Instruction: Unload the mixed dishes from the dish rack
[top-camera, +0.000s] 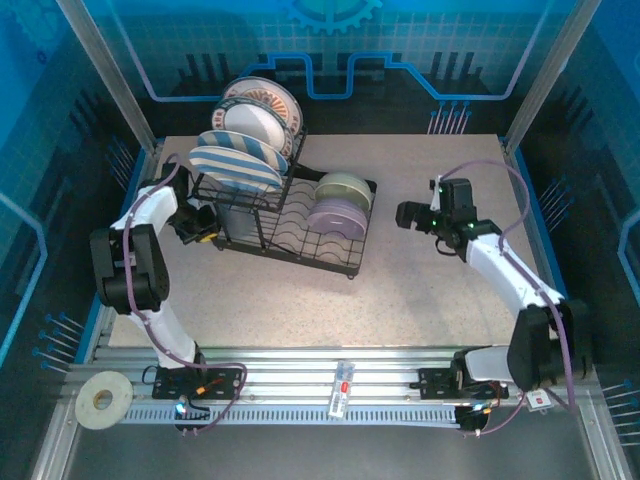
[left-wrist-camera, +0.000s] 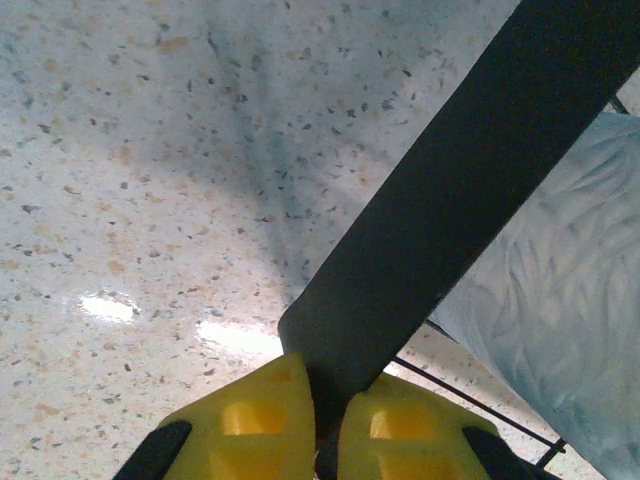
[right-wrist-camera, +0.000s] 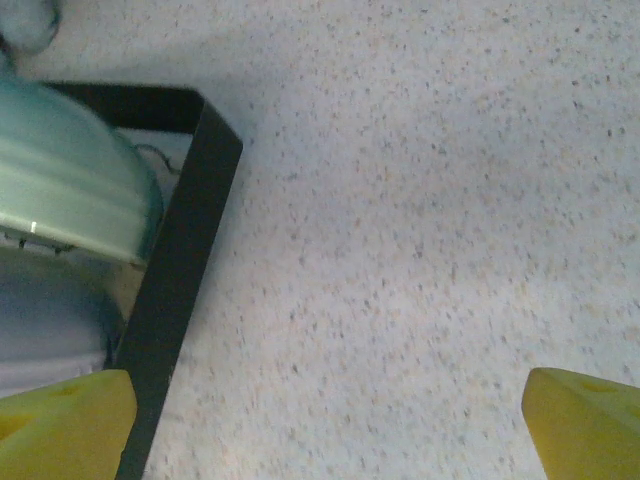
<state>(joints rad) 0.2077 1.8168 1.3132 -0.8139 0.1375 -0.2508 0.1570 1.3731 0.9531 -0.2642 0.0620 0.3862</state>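
Robot lab: framed blue enclosure (top-camera: 330, 60)

**Inspector:** Surface?

**Assistant:** Pale speckled worktop (top-camera: 430, 290). The left wrist view shows bright glare patches on it.

**Inspector:** Near edge?

**Assistant:** Slotted metal rails (top-camera: 300, 375) run along it. A tape roll (top-camera: 103, 398) lies flat at their left end. A small white piece with a red mark (top-camera: 343, 388) lies across them at the middle.

**Inspector:** Surroundings?

**Assistant:** Blue panels (top-camera: 430, 60), printed with lines and a gear motif (top-camera: 335, 12), stand beyond the far edge and both sides. Slanted metal posts (top-camera: 105, 75) rise at the far corners.
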